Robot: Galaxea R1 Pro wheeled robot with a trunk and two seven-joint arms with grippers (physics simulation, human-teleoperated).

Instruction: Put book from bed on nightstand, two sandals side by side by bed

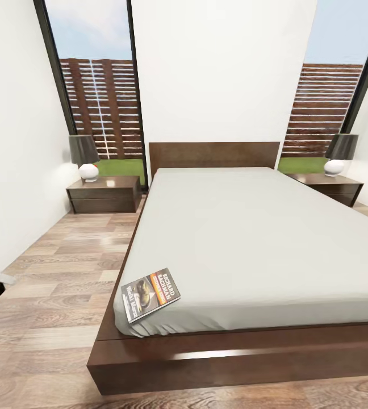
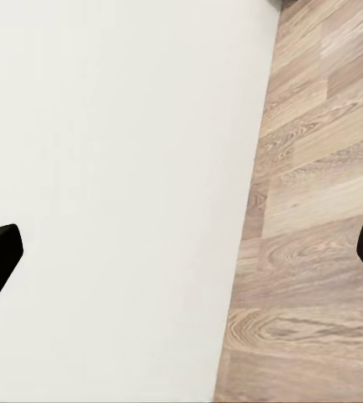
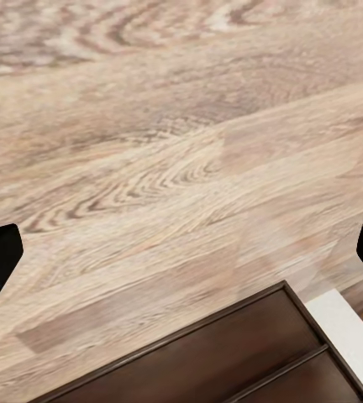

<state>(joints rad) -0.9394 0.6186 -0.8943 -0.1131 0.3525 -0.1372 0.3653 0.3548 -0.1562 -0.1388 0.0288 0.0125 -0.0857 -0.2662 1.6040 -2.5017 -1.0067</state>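
The dark-covered book (image 1: pixel 150 295) lies flat on the bed's (image 1: pixel 252 250) near-left mattress corner.

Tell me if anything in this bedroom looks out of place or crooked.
Only the book: it lies askew at the near left corner of the bed, at the mattress edge. Both nightstands and their lamps look tidy.

open mattress (image 1: pixel 252 244), lamp (image 1: pixel 85 157) leaving nightstand (image 1: pixel 104 194) mostly free
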